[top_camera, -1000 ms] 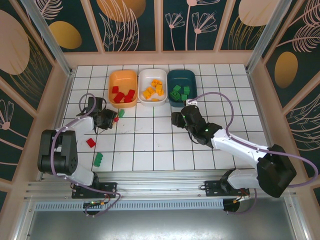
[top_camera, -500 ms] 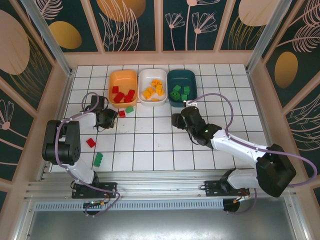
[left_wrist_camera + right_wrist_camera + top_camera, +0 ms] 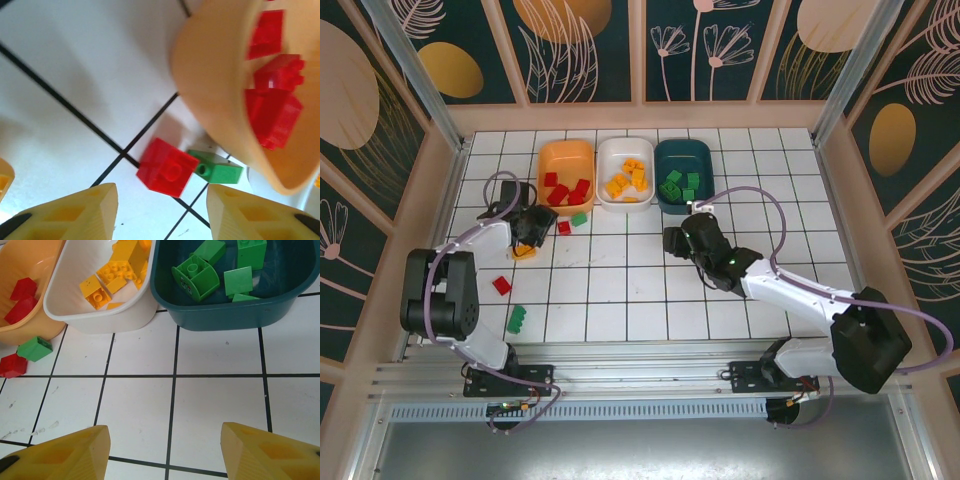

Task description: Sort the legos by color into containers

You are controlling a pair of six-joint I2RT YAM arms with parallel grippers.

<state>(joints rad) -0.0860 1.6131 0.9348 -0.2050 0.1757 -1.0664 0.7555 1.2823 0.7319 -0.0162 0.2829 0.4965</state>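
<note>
The left gripper (image 3: 527,232) has just let its jaws out. A second ago they were nearly pinched together, and now in the left wrist view its two pale fingers (image 3: 95,210) stand apart with only bare tile between them, nothing held. That shuffle moved things too: the loose red brick (image 3: 167,167) and the green brick (image 3: 217,169) touching it have slid up and to the right from where they lay a second ago. They now rest just below the lower right corner of the orange tray (image 3: 567,155), beside it and not in it. A small orange piece (image 3: 523,250) also shows just beneath that gripper in the overhead view, where none showed half a second back; brick or fingertip, I can't tell. Right of centre, the right gripper (image 3: 162,435) hasn't budged: jaws wide, empty, hovering over the tiles below the white tray (image 3: 90,320) and the teal tray (image 3: 225,315). So the score: reds sit in the orange tray, yellows in the white, greens in the teal. That red brick still needs lifting over the rim, though, and the green one lies at the wrong tray altogether. A stray red brick (image 3: 501,285) and a stray green brick (image 3: 516,319) also wait in the lower left. I'd call a fresh grab at the red one next.
</note>
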